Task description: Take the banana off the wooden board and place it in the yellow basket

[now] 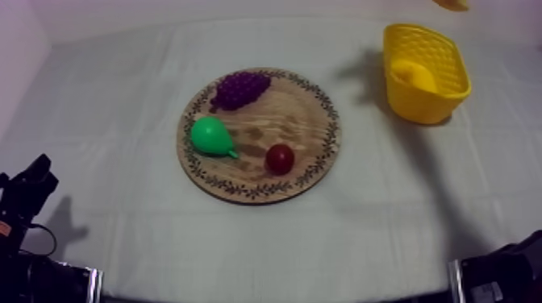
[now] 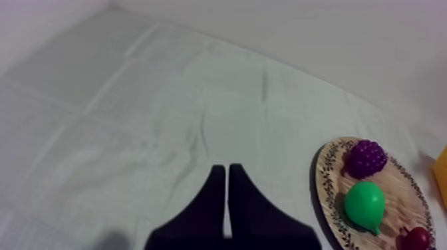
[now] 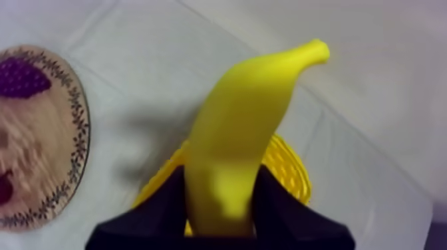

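Right end effector (image 3: 219, 194) grips banana (image 3: 246, 113) (base hidden) over yellow basket (image 3: 290, 170); left end effector (image 2: 227, 174) narrow, empty.

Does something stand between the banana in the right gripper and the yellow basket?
Nothing visible does. The right gripper is shut on the banana, held over the yellow basket; the grapes lie aside on the wooden board.

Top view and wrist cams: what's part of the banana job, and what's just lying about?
Job:
banana, gripped in the right tool above the yellow basket
wooden board

Lying about:
grapes, pear, small red fruit, all on the board
left tool, shut on nothing, over the cloth
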Tool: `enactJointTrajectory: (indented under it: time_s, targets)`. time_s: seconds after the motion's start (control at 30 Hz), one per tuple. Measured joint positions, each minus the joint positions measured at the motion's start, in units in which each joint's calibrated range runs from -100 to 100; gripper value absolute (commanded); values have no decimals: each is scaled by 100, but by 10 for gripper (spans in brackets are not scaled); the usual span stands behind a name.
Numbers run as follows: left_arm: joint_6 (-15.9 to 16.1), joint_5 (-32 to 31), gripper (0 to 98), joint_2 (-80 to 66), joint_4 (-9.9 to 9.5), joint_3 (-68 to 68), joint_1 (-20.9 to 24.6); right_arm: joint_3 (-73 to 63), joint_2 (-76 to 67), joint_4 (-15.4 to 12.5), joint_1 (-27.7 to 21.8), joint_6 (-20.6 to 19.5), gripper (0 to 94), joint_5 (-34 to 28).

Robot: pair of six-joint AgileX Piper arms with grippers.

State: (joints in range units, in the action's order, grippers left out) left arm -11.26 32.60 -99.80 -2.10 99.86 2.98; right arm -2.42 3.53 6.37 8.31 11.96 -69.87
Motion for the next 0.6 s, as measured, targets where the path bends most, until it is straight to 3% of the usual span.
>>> enactJointTrajectory:
  time_s: [0.3, 0.6]
  targets:
    - [0, 0, 1, 0, 0, 0, 0, 538, 324, 140, -259, -905, 239, 328]
    - [0, 0, 1, 0, 0, 0, 0, 484, 910, 179, -604, -1018, 237, 447]
